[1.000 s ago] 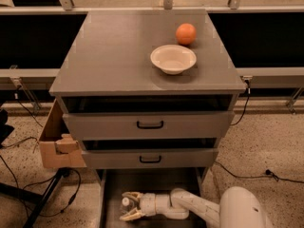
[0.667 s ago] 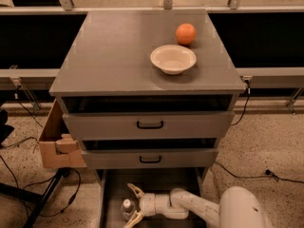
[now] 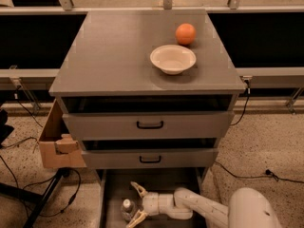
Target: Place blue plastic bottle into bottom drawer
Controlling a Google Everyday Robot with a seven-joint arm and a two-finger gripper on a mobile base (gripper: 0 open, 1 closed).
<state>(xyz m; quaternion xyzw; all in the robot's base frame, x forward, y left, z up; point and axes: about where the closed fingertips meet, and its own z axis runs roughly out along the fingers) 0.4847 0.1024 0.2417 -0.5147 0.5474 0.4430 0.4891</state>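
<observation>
The bottom drawer (image 3: 110, 194) is cut off by the frame edge, and its back is hidden under two upper drawers (image 3: 190, 125). Inside it, the tool (image 3: 132, 204) is spread open around one upright blue plastic bottle (image 3: 127, 209); whether they touch is unclear. Well above the tool, one bowl (image 3: 173, 59) and one orange (image 3: 185, 33) sit on the surface (image 3: 109, 56).

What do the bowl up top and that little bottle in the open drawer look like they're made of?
The bowl looks like matte cream plastic or ceramic: smooth, even colour, little gloss. The blue plastic bottle, standing in the bottom drawer between the fingers of the open gripper, seems to be thin clear plastic with a pale cap; its body looks see-through.
</observation>
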